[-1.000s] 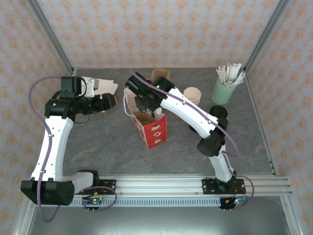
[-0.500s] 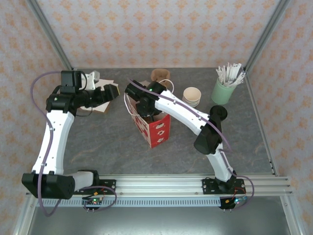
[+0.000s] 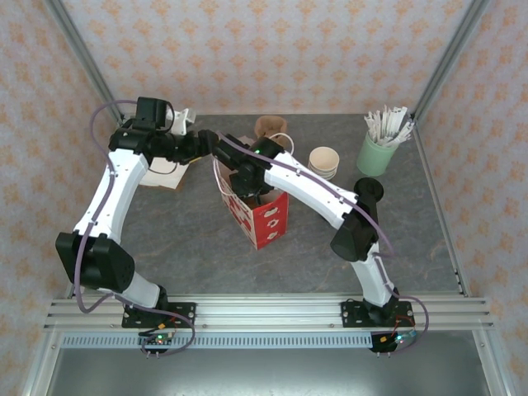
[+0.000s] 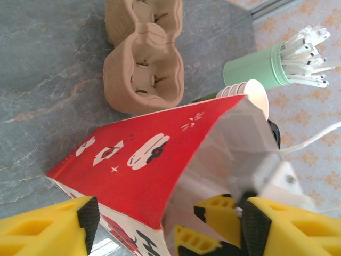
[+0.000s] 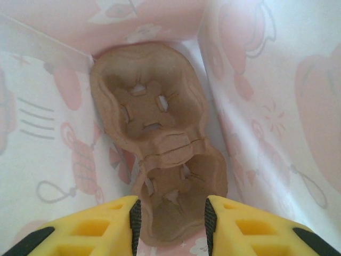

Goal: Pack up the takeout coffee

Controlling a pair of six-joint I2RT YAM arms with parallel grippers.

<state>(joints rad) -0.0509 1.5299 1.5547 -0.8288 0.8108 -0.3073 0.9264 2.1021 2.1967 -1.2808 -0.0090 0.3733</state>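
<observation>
Two spread, empty pairs: my left fingers [image 4: 48,232] straddle a wall of the red bag [image 3: 262,216] to steady it, my right fingers [image 5: 96,229] hover inside over the pulp carrier [image 5: 154,138]; coffee cups [image 3: 324,161] stand stacked on the table [image 3: 165,239].

The left arm [image 3: 110,206] rises from its base and leans up the left side. At the top it bends and reaches to the right. The left pincer [image 3: 205,145] points sideways toward the middle. In the left wrist view its yellow fingers [image 4: 48,232] are far apart, so it is wide open, with dark pads on the inner sides.

The right arm [image 3: 318,190] comes up from its base, folds at a black elbow and stretches a long way to the left. The right pincer [image 3: 247,181] points straight down. Its two fingertips [image 5: 90,229] have a gap between them and grip nothing. The two pincers are near each other.
</observation>
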